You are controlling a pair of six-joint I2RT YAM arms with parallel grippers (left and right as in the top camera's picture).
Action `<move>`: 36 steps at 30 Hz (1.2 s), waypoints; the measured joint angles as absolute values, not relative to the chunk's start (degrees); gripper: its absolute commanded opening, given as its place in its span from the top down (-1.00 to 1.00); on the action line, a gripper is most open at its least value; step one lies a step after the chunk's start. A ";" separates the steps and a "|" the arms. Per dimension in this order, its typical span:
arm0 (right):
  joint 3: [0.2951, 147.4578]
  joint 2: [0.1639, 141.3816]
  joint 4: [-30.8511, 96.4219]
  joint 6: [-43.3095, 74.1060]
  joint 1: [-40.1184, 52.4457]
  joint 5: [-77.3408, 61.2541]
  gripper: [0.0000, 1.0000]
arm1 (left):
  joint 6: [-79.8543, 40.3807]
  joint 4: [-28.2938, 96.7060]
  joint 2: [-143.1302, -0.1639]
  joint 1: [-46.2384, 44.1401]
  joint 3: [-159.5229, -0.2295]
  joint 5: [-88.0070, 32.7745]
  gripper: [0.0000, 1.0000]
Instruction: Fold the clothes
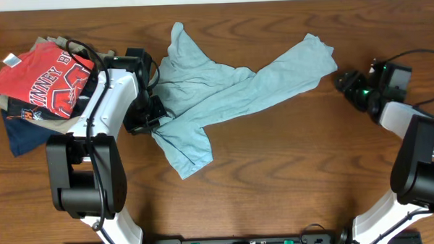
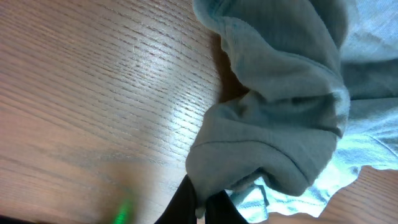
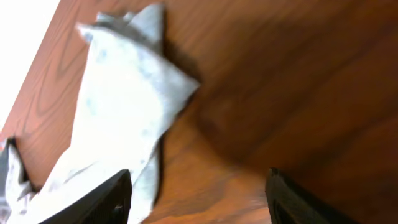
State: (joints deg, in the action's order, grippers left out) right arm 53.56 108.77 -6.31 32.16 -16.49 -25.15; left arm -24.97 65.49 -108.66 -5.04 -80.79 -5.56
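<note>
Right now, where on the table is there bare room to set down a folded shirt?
The largest bare patch is the near centre of the table, below the T-shirt. A smaller one is the far right corner, beyond the open right gripper. The left is crowded: the clothes pile, and the left gripper shut on the T-shirt.

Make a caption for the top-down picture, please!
Left gripper pinches the rumpled blue-grey T-shirt; right gripper sits open beside it.
</note>
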 measured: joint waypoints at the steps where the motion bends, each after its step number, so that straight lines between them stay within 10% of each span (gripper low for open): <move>1: 53.58 108.90 -6.42 32.18 -15.68 -25.02 -0.36 | -24.97 65.49 -108.66 -5.02 -80.79 -5.56 0.88; 11: 54.48 112.86 -13.56 32.38 -10.31 -21.76 -0.15 | -24.97 65.49 -108.66 -5.02 -80.79 -5.56 0.88; 17: 54.57 114.63 -16.34 34.24 -10.22 -18.13 0.98 | -24.97 65.49 -108.66 -5.04 -80.79 -5.56 0.88; 32: 54.30 111.04 -11.20 35.55 -18.00 -20.86 0.98 | -24.97 65.43 -108.66 -5.02 -80.79 -5.56 0.88; 36: 54.30 107.28 -8.56 35.11 -18.52 -24.23 0.50 | -24.97 65.28 -108.66 -5.04 -80.79 -5.56 0.88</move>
